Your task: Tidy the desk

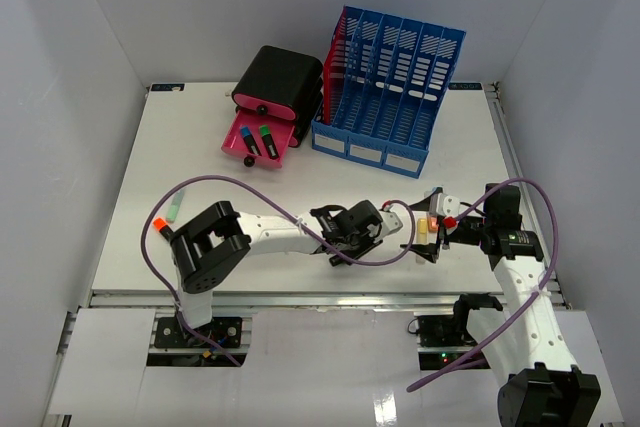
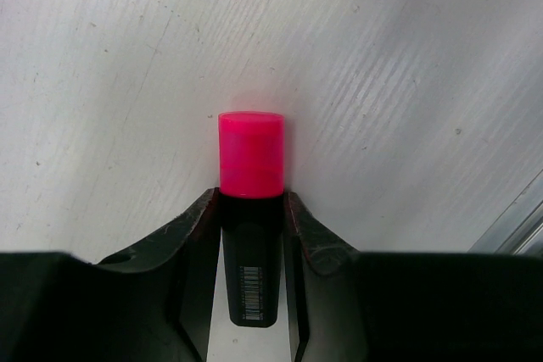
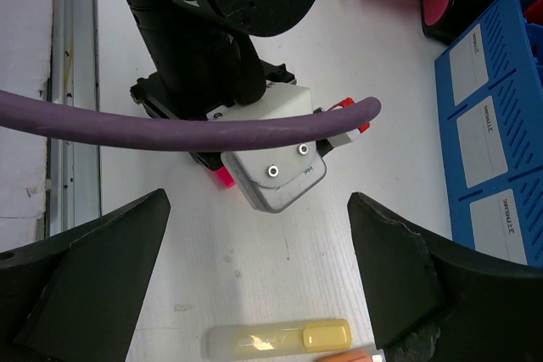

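Note:
On the white desk (image 1: 200, 147) my left gripper (image 1: 340, 242) reaches toward the middle. In the left wrist view it (image 2: 250, 197) is shut on a black highlighter with a pink cap (image 2: 250, 154); both fingers press the barrel just behind the cap. My right gripper (image 1: 428, 232) stands open facing the left one. In the right wrist view its jaws (image 3: 257, 201) are wide apart, and a yellow highlighter (image 3: 276, 341) lies on the desk between them, untouched. A sliver of the pink cap (image 3: 223, 178) shows under the left gripper's housing.
A black box (image 1: 278, 82) with an open pink drawer (image 1: 255, 139) holding markers stands at the back. A blue file rack (image 1: 390, 87) is beside it. A pale green highlighter (image 1: 172, 211) lies at the left edge. An orange item (image 3: 348, 355) lies by the yellow highlighter.

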`<state>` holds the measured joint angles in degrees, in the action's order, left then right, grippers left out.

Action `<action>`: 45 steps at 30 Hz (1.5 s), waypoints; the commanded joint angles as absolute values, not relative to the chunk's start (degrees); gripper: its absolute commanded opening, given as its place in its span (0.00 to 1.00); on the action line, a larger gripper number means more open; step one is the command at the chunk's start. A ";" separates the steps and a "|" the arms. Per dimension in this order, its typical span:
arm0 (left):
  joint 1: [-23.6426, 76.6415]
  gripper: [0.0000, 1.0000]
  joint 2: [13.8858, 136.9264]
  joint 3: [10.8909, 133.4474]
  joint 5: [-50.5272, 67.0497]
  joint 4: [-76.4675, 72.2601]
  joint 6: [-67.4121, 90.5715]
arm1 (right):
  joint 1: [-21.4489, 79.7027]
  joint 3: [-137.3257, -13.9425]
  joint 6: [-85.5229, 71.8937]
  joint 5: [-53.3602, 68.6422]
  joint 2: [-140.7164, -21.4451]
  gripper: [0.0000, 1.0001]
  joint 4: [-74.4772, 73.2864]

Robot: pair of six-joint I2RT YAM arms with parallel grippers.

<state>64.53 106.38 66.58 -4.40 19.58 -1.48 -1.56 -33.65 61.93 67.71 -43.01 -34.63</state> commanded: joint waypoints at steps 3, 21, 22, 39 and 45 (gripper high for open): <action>62.96 0.20 98.60 64.79 -5.46 21.25 4.76 | -2.20 -35.86 61.35 69.70 -42.01 0.92 -35.14; 11.36 0.15 79.90 64.38 20.29 10.60 43.44 | -2.55 -35.86 60.99 69.79 -42.01 0.92 -34.98; 9.51 0.14 81.67 65.21 21.75 10.03 45.91 | -2.55 -35.86 60.94 69.84 -41.96 0.92 -34.98; 2.32 0.10 103.83 84.77 19.12 16.32 55.18 | -2.64 -35.86 61.00 70.12 -41.82 0.92 -34.99; 2.20 0.20 107.73 87.00 19.29 17.66 54.59 | -2.64 -35.86 60.86 70.14 -41.92 0.92 -34.98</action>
